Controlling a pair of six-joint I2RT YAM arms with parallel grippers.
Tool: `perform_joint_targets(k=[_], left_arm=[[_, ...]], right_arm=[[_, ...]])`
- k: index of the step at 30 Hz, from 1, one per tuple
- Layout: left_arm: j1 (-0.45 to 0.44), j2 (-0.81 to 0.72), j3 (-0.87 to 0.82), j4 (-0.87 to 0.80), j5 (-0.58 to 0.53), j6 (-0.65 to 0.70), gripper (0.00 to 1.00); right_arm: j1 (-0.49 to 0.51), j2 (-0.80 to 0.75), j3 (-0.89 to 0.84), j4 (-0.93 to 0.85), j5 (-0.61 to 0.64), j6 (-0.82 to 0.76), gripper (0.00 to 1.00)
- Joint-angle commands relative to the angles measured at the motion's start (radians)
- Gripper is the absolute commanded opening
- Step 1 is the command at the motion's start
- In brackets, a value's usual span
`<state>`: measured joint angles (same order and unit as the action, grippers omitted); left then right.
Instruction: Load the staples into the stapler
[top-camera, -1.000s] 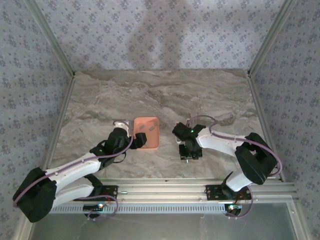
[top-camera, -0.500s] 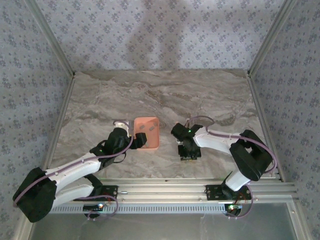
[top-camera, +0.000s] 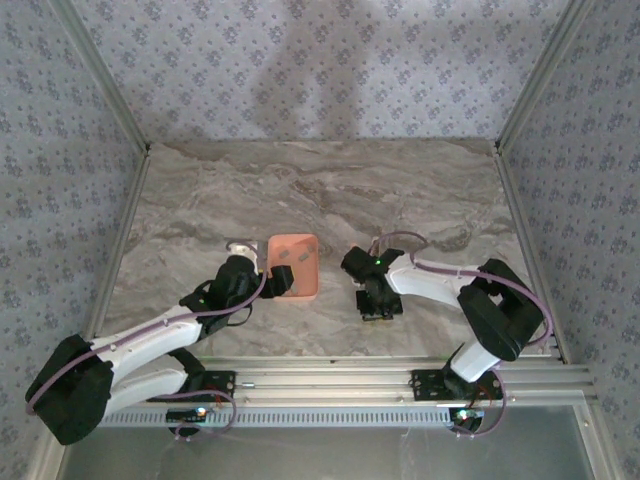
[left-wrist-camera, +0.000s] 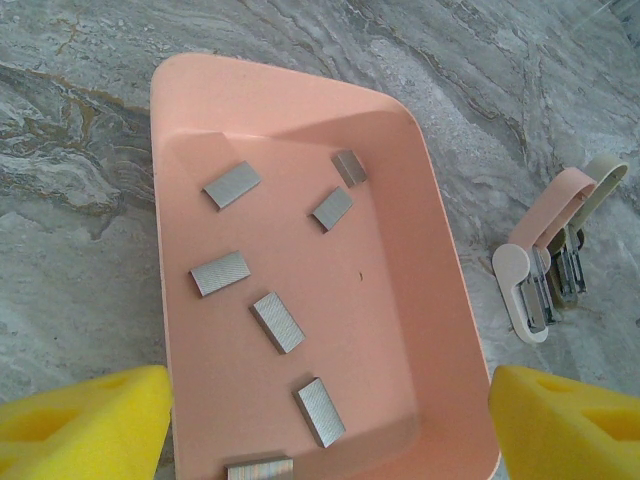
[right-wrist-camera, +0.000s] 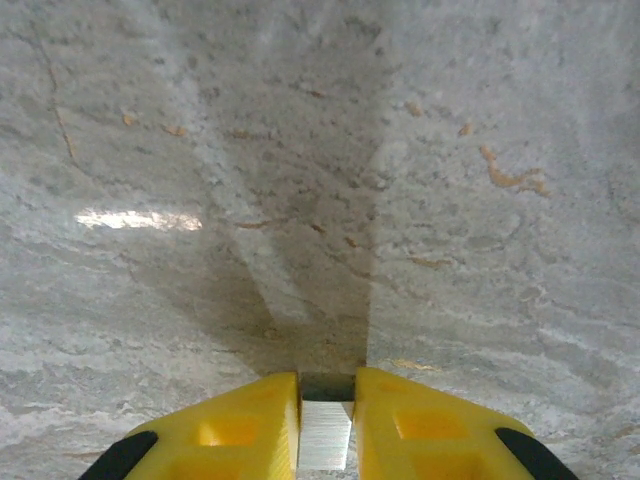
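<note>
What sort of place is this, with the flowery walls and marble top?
Probably a robot test booth, not an office: left arm and right arm bolted to a metal rail, patterned panels closing in the marble-look table, and a pink tray of staples.

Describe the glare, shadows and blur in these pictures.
Right wrist view: white glare patch on the grey marble table, dark shadow ahead of the right claw gripping a grey metal staple strip. Left wrist view: even light, salmon-pink plastic tray sharp. Top external view: soft shadows on the patterned back wall.
</note>
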<state>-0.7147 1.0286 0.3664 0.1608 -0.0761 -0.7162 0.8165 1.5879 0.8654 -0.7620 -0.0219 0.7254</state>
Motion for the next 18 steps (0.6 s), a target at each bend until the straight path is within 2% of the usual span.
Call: perform_joint_targets(k=[1,18], left_arm=[[-0.006,-0.002,0.016,0.020,-0.013,0.015,0.83],[-0.006,-0.014,0.009,0.017,-0.015,0.015,0.83]], right_arm=[[0.020,0.026,0.018,0.041,-0.029,0.009,0.21],[0.033,0.060,0.002,0.029,-0.018,0.036,0.22]])
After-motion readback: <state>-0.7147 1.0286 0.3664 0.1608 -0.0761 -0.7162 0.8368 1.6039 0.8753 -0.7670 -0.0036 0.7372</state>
